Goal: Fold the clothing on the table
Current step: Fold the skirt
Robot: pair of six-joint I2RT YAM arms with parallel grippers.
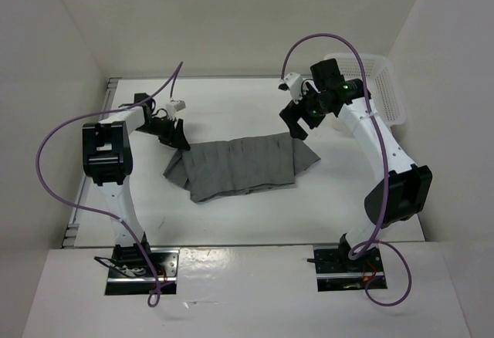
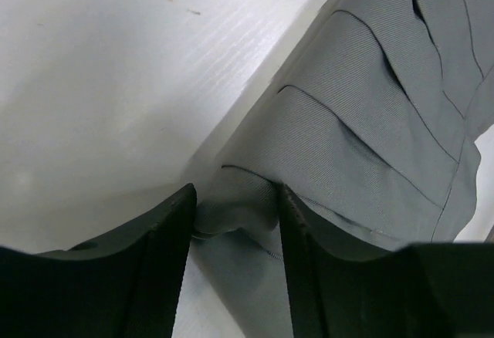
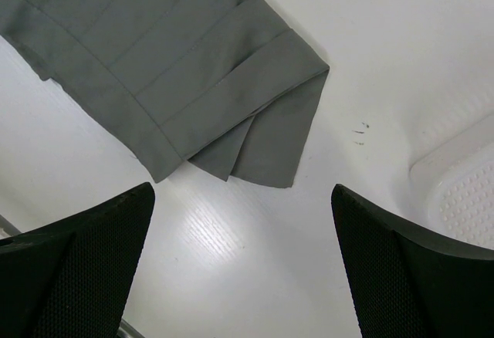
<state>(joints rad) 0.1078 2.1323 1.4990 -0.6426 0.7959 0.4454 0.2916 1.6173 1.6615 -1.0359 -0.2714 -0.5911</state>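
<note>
The large white tabletop (image 1: 231,218) carries a dark grey pleated fabric garment (image 1: 239,170). It lies mid-table, its long axis running left to right between the two arms. The left arm's fingers (image 2: 154,276) are closing on a bunched fold at its left edge. The right arm's fingers (image 3: 77,268) hang spread and empty above the right corner, which lies just ahead of them.

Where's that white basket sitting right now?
In the overhead view, the white basket sits at the far right corner of the table, just behind the right arm's tool and apart from the grey clothing.
</note>
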